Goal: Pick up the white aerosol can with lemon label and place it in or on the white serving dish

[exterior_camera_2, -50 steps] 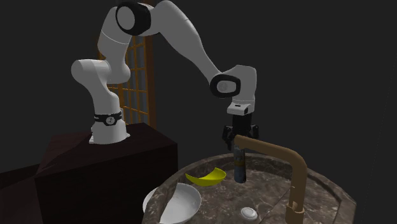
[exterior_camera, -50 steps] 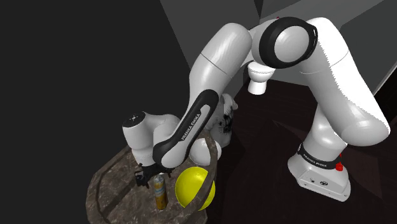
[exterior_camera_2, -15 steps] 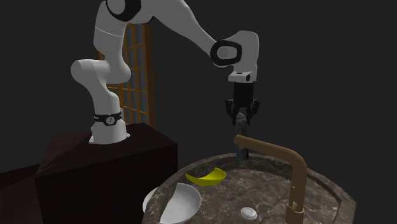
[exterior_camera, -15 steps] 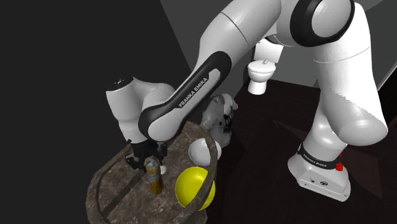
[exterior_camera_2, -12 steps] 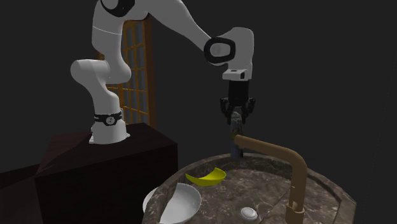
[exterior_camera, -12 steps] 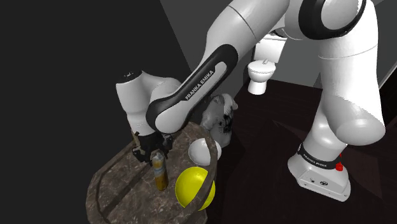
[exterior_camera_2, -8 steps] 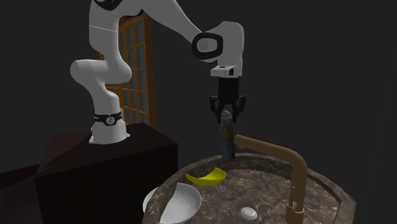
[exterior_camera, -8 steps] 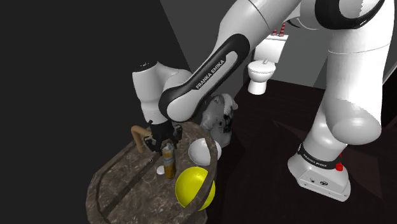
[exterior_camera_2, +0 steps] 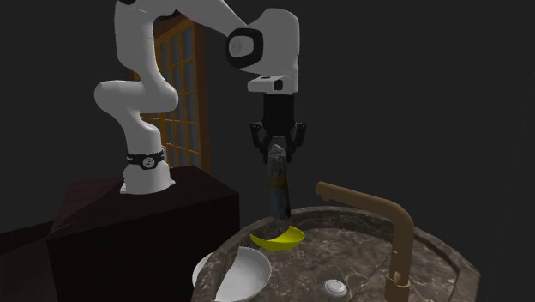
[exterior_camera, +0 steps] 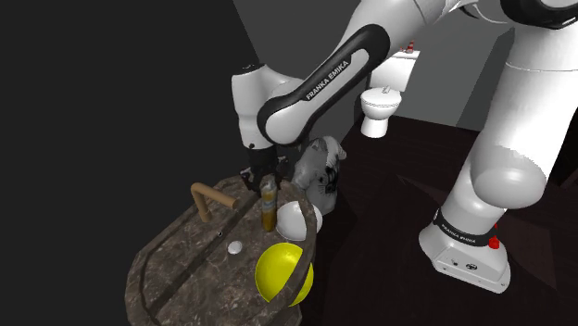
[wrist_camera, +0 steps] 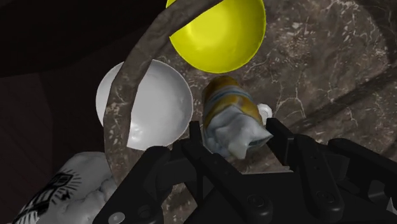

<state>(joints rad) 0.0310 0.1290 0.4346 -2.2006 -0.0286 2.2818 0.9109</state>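
I have the slim cylindrical aerosol can (exterior_camera_2: 278, 193) pinched by its top between the black two-finger gripper's (exterior_camera_2: 277, 146) jaws, hanging upright under the hand. From the wrist camera the can (wrist_camera: 232, 114) shows a crumpled-looking pale grey-white cap end, then a body banded in yellow-orange and pale grey. The gripper (wrist_camera: 236, 137) clasps it from both sides.

In the shoulder view the can (exterior_camera: 268, 206) hangs from the gripper (exterior_camera: 264, 178) with its base just beside the smooth white round serving dish (exterior_camera: 295, 220). In the second exterior view its base overlaps the far rim of the glossy yellow bowl (exterior_camera_2: 279, 239). I cannot tell whether they touch.

The dish (wrist_camera: 153, 105) is plain, glossy and shallow, sitting at the edge of the round dark marbled stone basin (exterior_camera: 176, 269), whose brown rim crosses it. The yellow bowl (wrist_camera: 219, 32) is just beside the dish. An angular bronze-coloured tap (exterior_camera_2: 377, 214) rises over the basin.
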